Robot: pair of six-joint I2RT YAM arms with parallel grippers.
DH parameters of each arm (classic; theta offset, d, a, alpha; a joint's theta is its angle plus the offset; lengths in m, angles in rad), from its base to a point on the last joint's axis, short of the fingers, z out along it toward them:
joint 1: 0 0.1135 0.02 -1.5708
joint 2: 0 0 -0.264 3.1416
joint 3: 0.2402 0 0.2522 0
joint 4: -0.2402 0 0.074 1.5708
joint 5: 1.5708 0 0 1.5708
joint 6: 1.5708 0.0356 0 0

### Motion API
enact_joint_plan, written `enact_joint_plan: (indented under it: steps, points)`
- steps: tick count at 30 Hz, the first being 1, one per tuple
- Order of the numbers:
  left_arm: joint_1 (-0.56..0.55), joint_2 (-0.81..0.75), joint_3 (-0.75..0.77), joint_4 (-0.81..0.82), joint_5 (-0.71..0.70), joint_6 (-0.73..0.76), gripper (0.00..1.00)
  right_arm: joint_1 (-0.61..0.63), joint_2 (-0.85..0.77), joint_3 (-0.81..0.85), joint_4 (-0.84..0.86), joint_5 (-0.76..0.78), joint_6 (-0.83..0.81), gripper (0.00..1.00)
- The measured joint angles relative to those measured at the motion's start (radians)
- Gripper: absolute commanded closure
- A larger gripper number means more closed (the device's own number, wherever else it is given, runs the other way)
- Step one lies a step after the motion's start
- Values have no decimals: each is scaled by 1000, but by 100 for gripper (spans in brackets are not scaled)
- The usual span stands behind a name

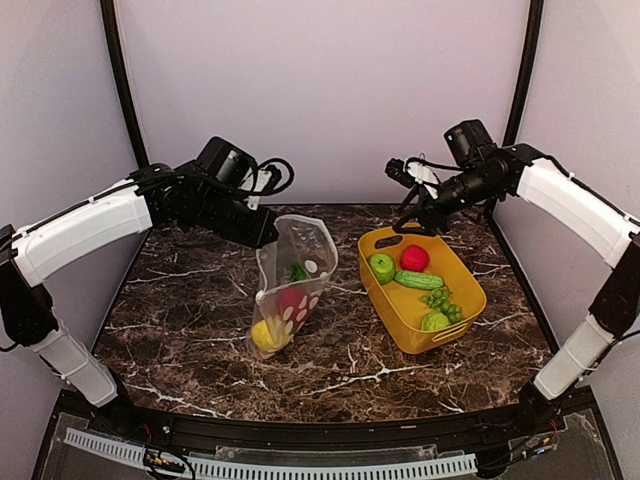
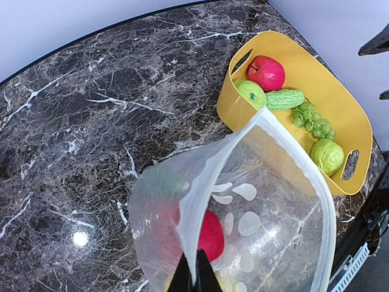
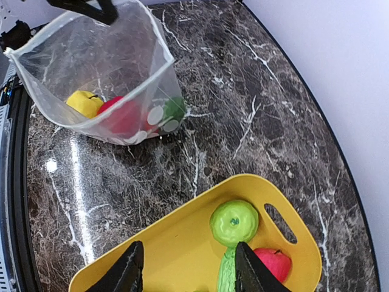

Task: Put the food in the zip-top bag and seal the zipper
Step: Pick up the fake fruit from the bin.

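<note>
While clamped tight on the zipper (image 2: 209, 182), found left gripper (image 2: 194, 275) holding the zip-top bag (image 1: 295, 275) up, mouth open, bottom resting on the marble table (image 1: 180, 320). Noted lemon (image 1: 267, 333), red piece (image 1: 293, 300) and green piece (image 1: 297, 271) inside. Found right gripper (image 3: 185, 267) parted, empty, above the yellow basket (image 1: 400, 315). Recorded green apple (image 1: 382, 266), red apple (image 1: 414, 258), cucumber (image 1: 418, 280) and grapes (image 1: 441, 300) lying in it.

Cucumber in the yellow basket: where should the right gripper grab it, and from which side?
Mid-length, jaws across its narrow width, straight down from above with the open right gripper. The cucumber lies flat in the basket; the green apple crowds one end and the grapes the other, so the middle looks freest.
</note>
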Motion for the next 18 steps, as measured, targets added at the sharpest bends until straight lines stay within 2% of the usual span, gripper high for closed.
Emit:
enact_joint_plan:
  steps: [6,15,18]
  points:
    - [0,-13,-47,28,0,-1,99,-85,76,-48,50,-6,45,48]
    - [0,-25,-61,45,1,-9,99,-97,281,-21,116,130,89,25]
    - [0,-28,-68,50,0,-10,99,-97,353,-17,118,151,91,22]
